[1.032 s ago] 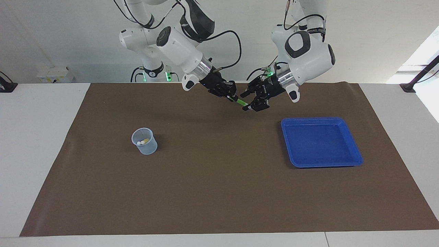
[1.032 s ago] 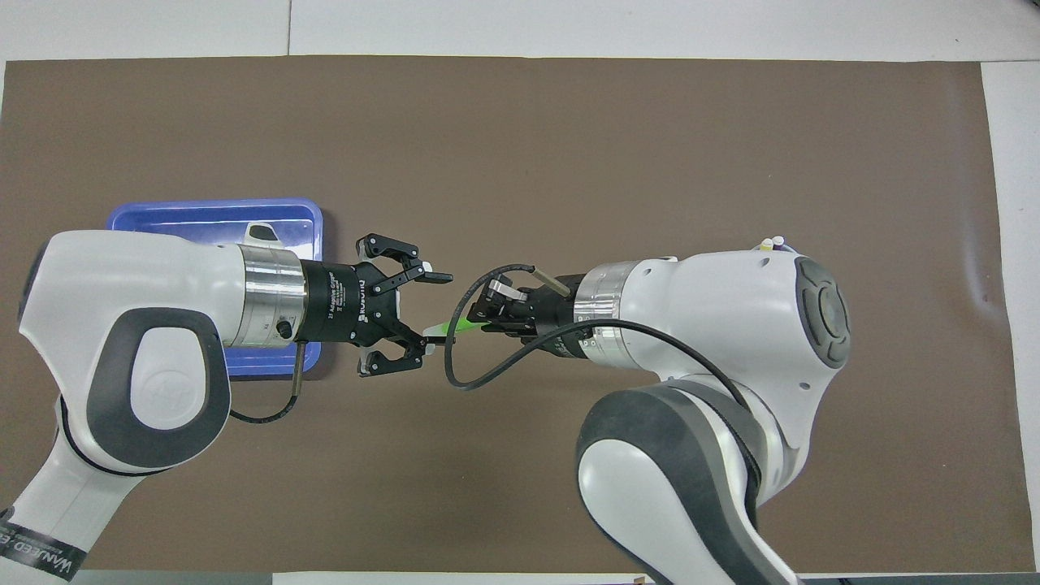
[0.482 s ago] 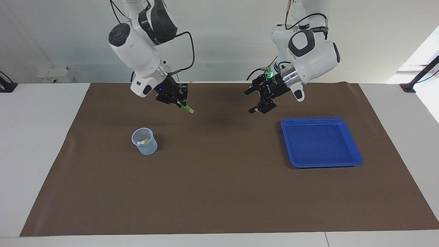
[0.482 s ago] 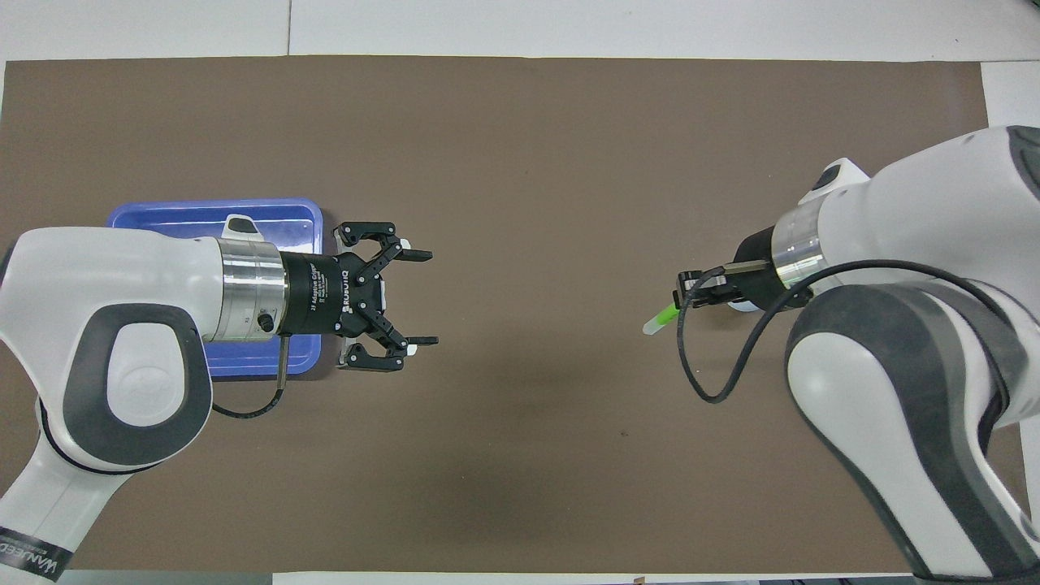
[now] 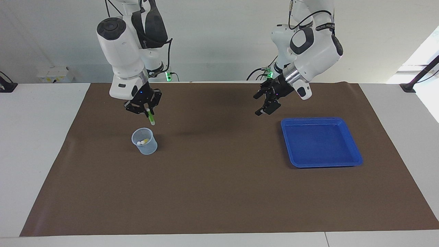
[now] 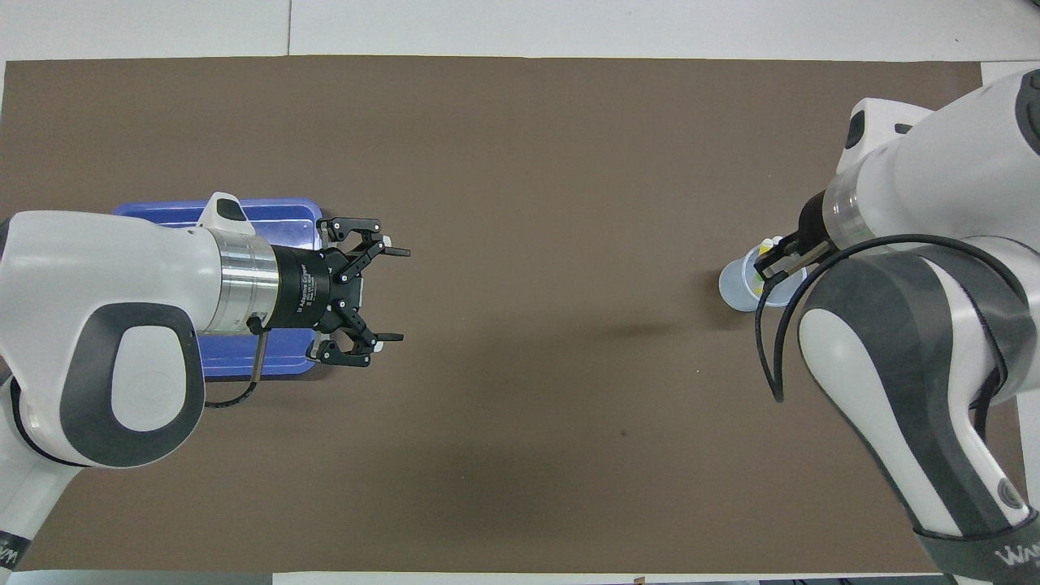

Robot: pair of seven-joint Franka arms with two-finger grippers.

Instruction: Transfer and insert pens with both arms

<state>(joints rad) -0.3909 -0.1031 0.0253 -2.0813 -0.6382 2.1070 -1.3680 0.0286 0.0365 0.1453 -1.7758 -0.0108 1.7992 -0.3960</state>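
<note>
Insertion of the last pen is being prepared: the green pen point(image 5: 150, 117) is being held clamped in the right gripper point(image 5: 146, 110) just above the cup point(image 5: 144, 141), two pens point(image 5: 142, 141) are sitting inside it, the blue tray point(image 5: 353, 158) is lying bare, and the left gripper point(image 5: 264, 105) is being kept spread apart, waiting.

Even, bright light falls from above me; my arms cast soft, blurred shadows on the brown mat point(image 5: 219, 192). Daylight glares white at the window point(image 5: 423, 58). Both views look sharp.

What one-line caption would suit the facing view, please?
Right gripper holds the green pen above the cup; left gripper open.
</note>
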